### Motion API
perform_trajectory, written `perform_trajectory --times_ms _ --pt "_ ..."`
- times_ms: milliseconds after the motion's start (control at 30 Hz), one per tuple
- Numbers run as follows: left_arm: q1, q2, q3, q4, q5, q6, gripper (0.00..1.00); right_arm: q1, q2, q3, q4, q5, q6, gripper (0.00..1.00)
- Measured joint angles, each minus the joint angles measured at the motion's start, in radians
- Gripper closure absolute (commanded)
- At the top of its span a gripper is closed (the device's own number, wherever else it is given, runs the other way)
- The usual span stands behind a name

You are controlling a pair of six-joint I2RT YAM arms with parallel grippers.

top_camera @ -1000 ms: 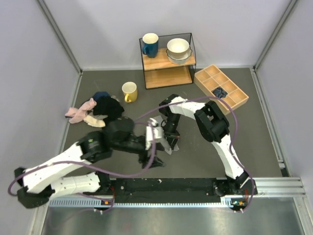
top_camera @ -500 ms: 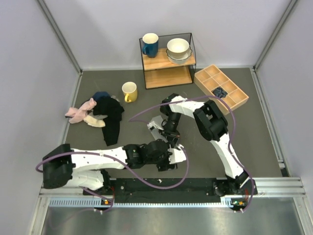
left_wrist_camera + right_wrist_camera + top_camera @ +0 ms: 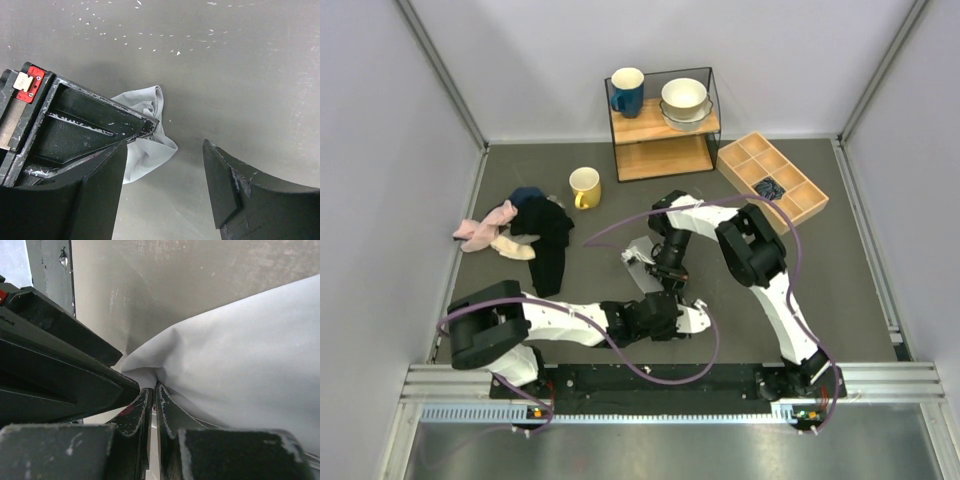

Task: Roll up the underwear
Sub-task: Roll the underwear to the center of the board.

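The underwear (image 3: 642,252) is a light grey cloth lying crumpled mid-table under the right arm. My right gripper (image 3: 672,288) points down onto its near end. In the right wrist view the fingers (image 3: 152,390) are pressed together with a fold of the underwear (image 3: 240,355) pinched at their tips. My left gripper (image 3: 692,318) lies low just in front of it and is open. In the left wrist view its jaws (image 3: 165,185) stand wide over bare table, with a fold of the underwear (image 3: 145,150) just beyond the left finger, beside the right gripper's black fingers (image 3: 90,125).
A yellow mug (image 3: 585,187) and a heap of pink, black and blue clothes (image 3: 520,230) lie at the left. A wire shelf (image 3: 665,125) with a blue mug and bowls stands at the back. A wooden divided tray (image 3: 772,178) at the back right holds a dark bundle (image 3: 769,187).
My left arm has stretched out low and its gripper has come down just beside the cloth. The right gripper has stayed shut in place.
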Motion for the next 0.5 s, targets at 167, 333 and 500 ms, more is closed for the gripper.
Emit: perform_trajectory --times_ms 167,333,500 --pt "-0.002 0.027 0.003 0.018 -0.026 0.013 0.38 -0.010 0.000 0.000 0.001 -0.002 0.000 0.96" --pt "-0.002 0.053 0.031 0.003 -0.042 0.016 0.43 -0.019 0.000 0.000 0.001 -0.002 0.001 0.96" --pt "0.000 0.079 0.051 -0.005 -0.063 0.010 0.64 -0.030 0.000 0.000 0.001 -0.005 0.000 0.96"
